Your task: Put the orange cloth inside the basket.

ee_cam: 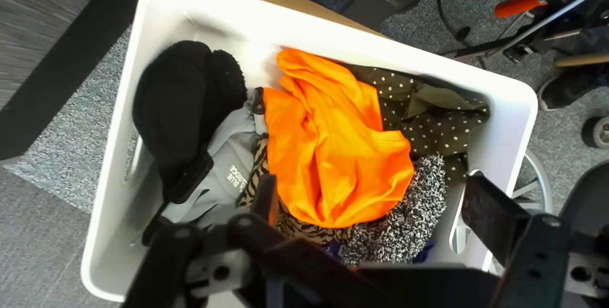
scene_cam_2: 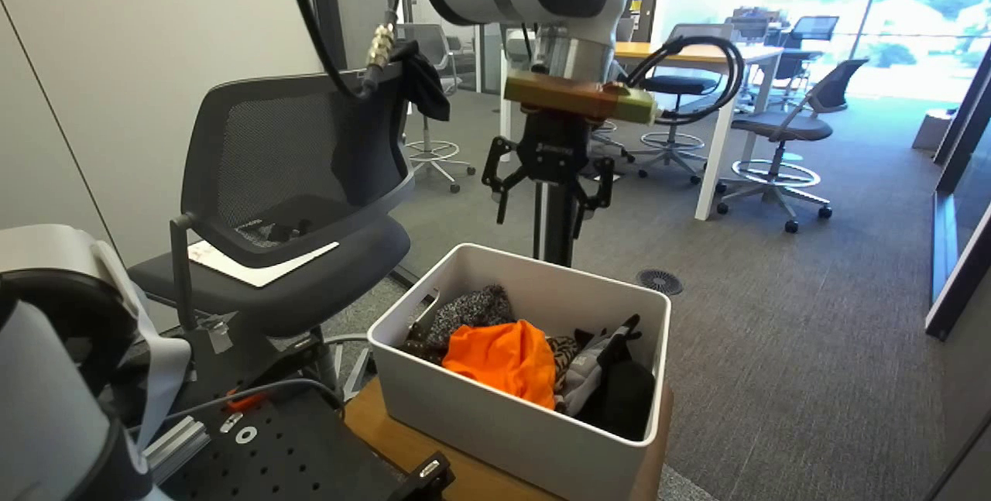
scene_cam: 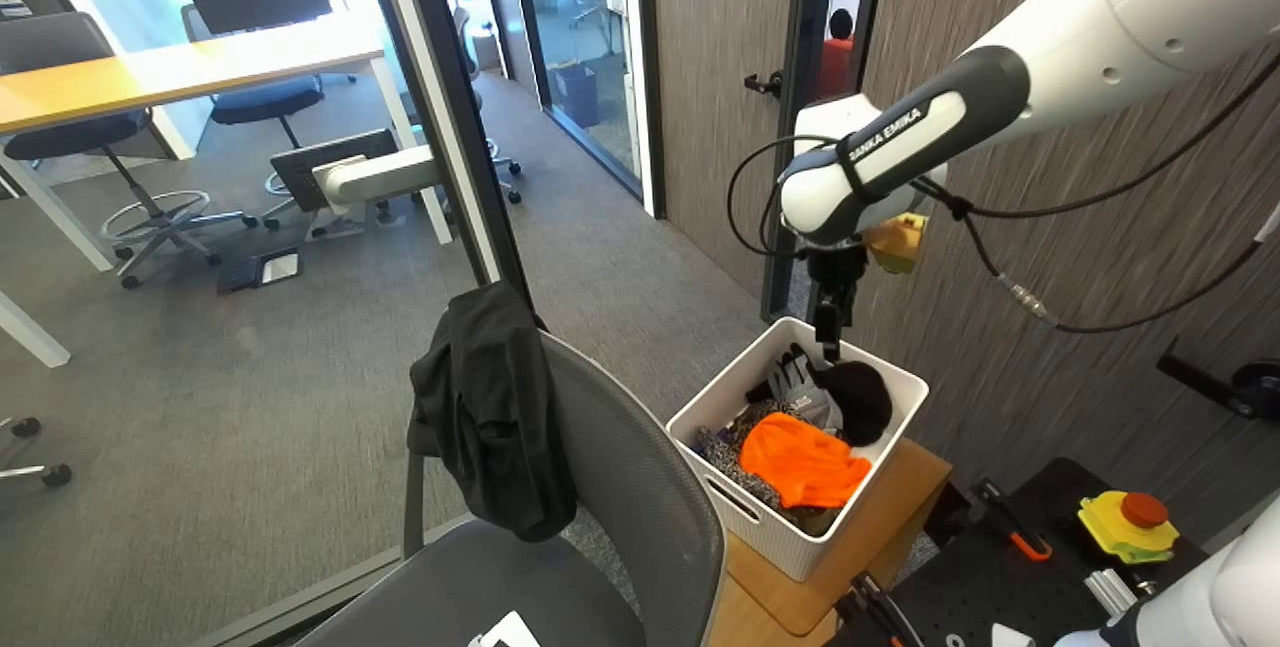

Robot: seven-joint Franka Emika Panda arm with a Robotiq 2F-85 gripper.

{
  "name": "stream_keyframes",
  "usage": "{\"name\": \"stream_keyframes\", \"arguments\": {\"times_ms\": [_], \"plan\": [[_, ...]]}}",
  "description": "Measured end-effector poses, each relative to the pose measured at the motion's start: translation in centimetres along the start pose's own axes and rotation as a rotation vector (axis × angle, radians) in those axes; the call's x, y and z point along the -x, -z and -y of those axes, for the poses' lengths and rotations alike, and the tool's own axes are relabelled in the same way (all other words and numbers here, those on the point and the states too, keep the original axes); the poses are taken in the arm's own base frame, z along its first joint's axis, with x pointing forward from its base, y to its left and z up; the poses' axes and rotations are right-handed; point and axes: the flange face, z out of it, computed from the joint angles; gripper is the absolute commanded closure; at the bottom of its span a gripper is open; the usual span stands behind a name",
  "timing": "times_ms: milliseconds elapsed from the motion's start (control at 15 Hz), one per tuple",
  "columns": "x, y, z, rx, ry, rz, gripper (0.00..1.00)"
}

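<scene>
Leftmost from here stands a dark mesh-backed chair [scene_cam_2: 267,145]; next, a crumpled orange cloth [scene_cam_2: 503,362] lies inside a white rectangular plastic basket [scene_cam_2: 495,435]; above hangs the black two-fingered gripper [scene_cam_2: 540,217], spread wide; then a grey-and-black glove [scene_cam_2: 584,373].

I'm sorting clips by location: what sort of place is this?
Likely an office, perhaps a lab too: wheeled chairs by a long table, and a red button on a yellow box.

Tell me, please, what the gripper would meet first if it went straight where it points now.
Pointing down, the open gripper would probably meet the orange cloth in the basket first, though depth is unclear.
</scene>
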Motion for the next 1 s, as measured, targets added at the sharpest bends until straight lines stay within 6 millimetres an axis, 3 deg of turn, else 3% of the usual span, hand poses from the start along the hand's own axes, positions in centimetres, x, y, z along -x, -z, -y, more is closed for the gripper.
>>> {"name": "stream_keyframes", "arguments": {"times_ms": [133,333,533,733,1000], "plan": [[2.1,3.3,0.4,0.009,-0.053,0.001,0.00],[5.6,7.4,2.7,0.018,-0.126,-0.006,0.00],[9.1,9.9,5.7,0.036,-0.205,-0.035,0.00],[12.5,10.6,8.9,0.048,-0.271,-0.066,0.00],[15.7,9.2,12.0,0.055,-0.308,-0.100,0.00]]}}
